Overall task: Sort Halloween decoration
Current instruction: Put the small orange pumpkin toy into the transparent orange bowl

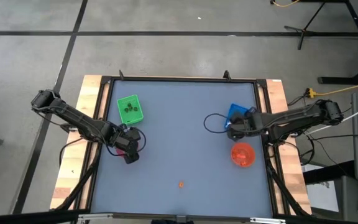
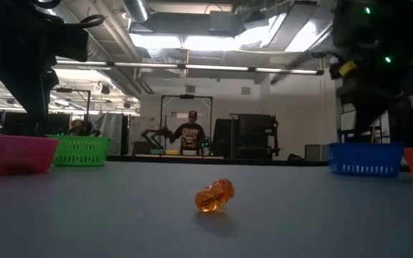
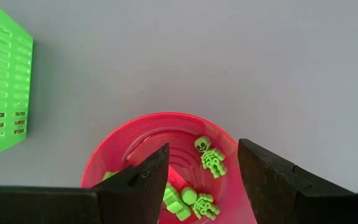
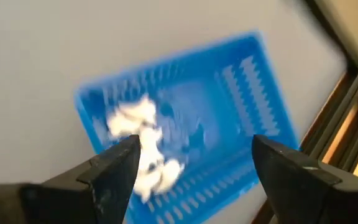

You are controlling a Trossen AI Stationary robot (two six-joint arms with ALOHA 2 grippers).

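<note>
A single orange figure is seen lying alone on the table, well apart from the pink bowl. Green skeleton figures are held inside that bowl, white ones farther off in a blue tray.

Two trays, two bowls and a stray figure on my table

I see one tray behind the left bowl, another tray behind the right bowl, and one figure alone near the front edge.
</note>
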